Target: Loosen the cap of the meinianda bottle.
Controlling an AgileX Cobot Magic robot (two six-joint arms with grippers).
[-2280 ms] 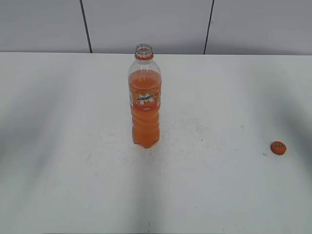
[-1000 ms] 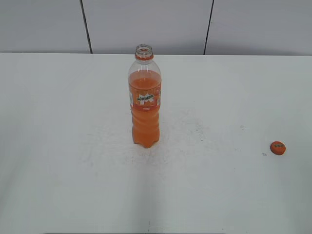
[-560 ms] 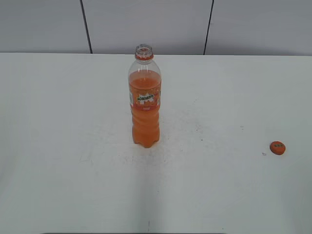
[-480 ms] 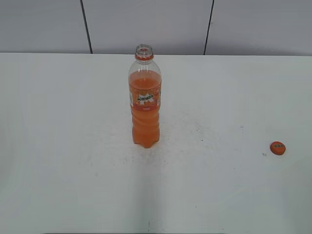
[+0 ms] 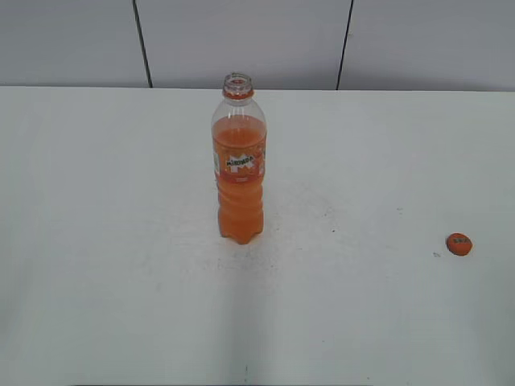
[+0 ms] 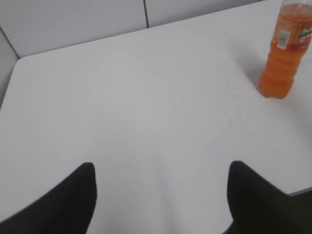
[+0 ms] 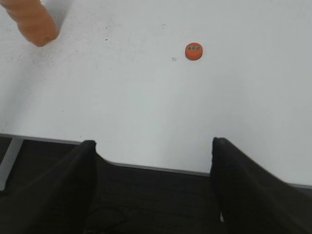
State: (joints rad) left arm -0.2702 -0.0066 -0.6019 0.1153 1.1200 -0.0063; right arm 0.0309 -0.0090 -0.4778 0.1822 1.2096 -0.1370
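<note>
The meinianda bottle (image 5: 239, 165) stands upright in the middle of the white table, its mouth open with only the orange neck ring on it. It also shows in the left wrist view (image 6: 285, 51) and its base in the right wrist view (image 7: 30, 20). The small orange cap (image 5: 459, 244) lies flat on the table at the right, also in the right wrist view (image 7: 194, 50). Neither gripper shows in the exterior view. My left gripper (image 6: 161, 187) is open and empty above the table's left part. My right gripper (image 7: 153, 163) is open and empty over the table's front edge.
The white table (image 5: 121, 241) ends at a grey panelled wall (image 5: 241, 40) at the back. In the right wrist view the table's front edge (image 7: 146, 168) and a dark floor (image 7: 151, 204) below it show.
The bottle and the cap have not moved. Faint shadows on the table's sides in the earlier frames have faded.
</note>
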